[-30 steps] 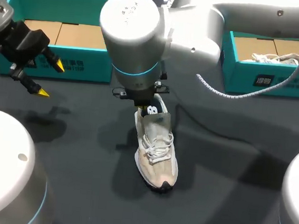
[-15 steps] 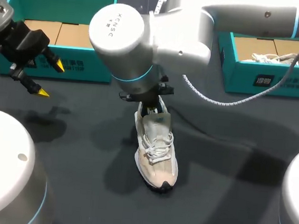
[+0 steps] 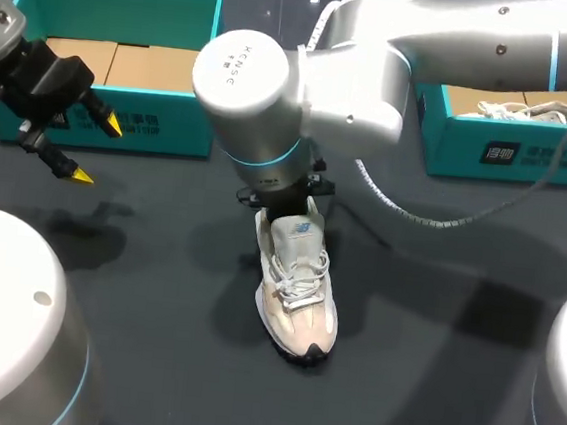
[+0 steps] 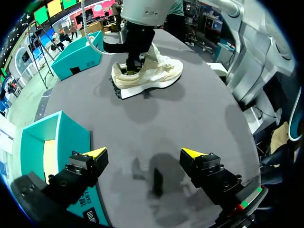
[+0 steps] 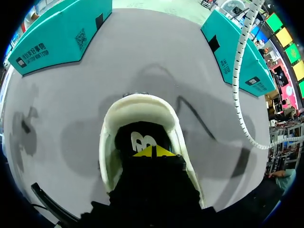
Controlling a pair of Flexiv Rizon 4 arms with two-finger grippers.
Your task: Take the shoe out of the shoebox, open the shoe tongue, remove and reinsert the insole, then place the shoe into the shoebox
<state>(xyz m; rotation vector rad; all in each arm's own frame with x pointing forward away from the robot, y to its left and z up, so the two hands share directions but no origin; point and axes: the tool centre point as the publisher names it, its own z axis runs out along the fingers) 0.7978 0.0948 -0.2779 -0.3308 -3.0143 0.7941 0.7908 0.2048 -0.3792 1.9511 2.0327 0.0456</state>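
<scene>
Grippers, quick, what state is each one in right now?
Left gripper: open, holding nothing.
Right gripper: tips together inside the shoe; whether they pinch the insole cannot be told.

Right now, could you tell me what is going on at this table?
The right gripper is down inside the heel opening of the beige lace-up sneaker, which stands on the dark grey table. The left gripper hovers open by the left teal cardboard shoebox; the right teal cardboard shoebox holds another shoe.
</scene>
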